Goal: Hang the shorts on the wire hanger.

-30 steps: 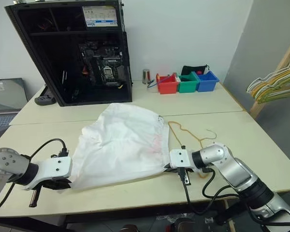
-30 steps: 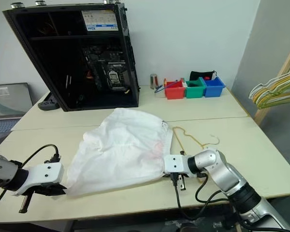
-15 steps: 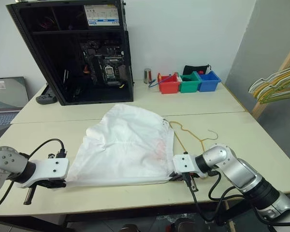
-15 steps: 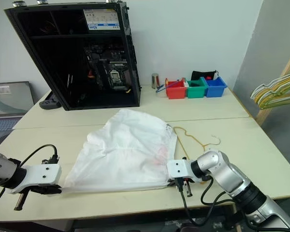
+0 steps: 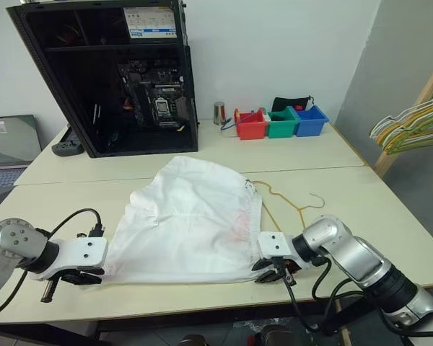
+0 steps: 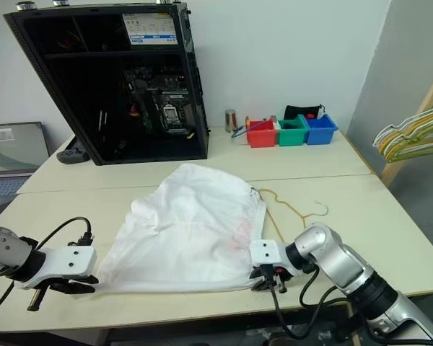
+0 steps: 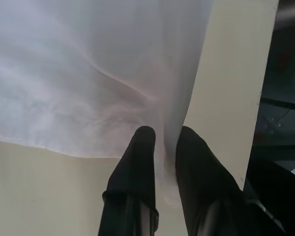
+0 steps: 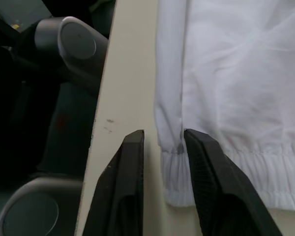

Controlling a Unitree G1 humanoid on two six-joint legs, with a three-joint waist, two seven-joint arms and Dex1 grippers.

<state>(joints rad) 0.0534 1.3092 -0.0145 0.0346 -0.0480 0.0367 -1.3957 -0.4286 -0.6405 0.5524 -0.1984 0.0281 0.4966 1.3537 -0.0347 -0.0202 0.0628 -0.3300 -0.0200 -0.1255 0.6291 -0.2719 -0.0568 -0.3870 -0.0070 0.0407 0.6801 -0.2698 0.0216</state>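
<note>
White fabric, the shorts, lies flat on the table; both narrowly parted grippers, left and right, flank its near hem. The wire hanger lies just beyond the right gripper.

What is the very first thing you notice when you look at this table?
The big white shorts spread over the middle of the table, with the left gripper and right gripper at its two near corners. Behind stands an open black computer case, and a thin wire hanger lies beside the shorts.
</note>
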